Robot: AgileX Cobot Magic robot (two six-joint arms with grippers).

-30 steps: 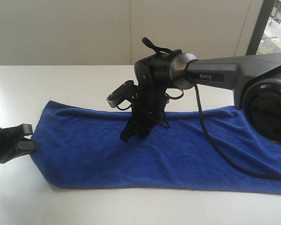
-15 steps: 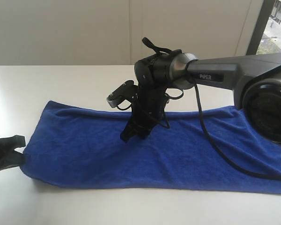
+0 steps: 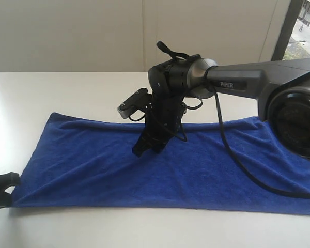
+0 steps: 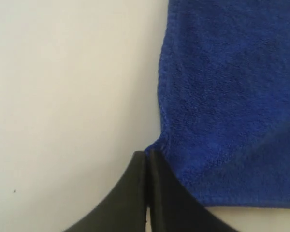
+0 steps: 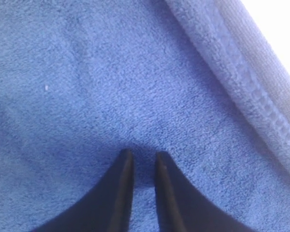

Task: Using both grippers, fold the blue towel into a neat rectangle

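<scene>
The blue towel [image 3: 93,165], pinned mid-frame by the barely parted right gripper [image 3: 146,149] and clamped at its lower-left corner by the left gripper [image 3: 5,185], is judged spread flat; a fold-over is required next.

Quantities recorded on the work surface were as follows. There was one blue towel [image 3: 196,170], in a single piece. There were two grippers: one left gripper [image 3: 14,180] and one right gripper [image 3: 147,150]. Each gripper carried two fingers [image 4: 130,193], both pairs confirmed in the respective wrist views, for four in total. One arm [image 3: 258,82] was visible along its length, on the right; on the left side only the gripper showed. There was one table [image 3: 67,93]. One long black cable [image 3: 219,119] ran down from the arm across the towel. One wrist camera block [image 3: 128,108] was visible. One "PiPER" label [image 3: 227,84] was present. One window [image 3: 305,26] was partly in view.
</scene>
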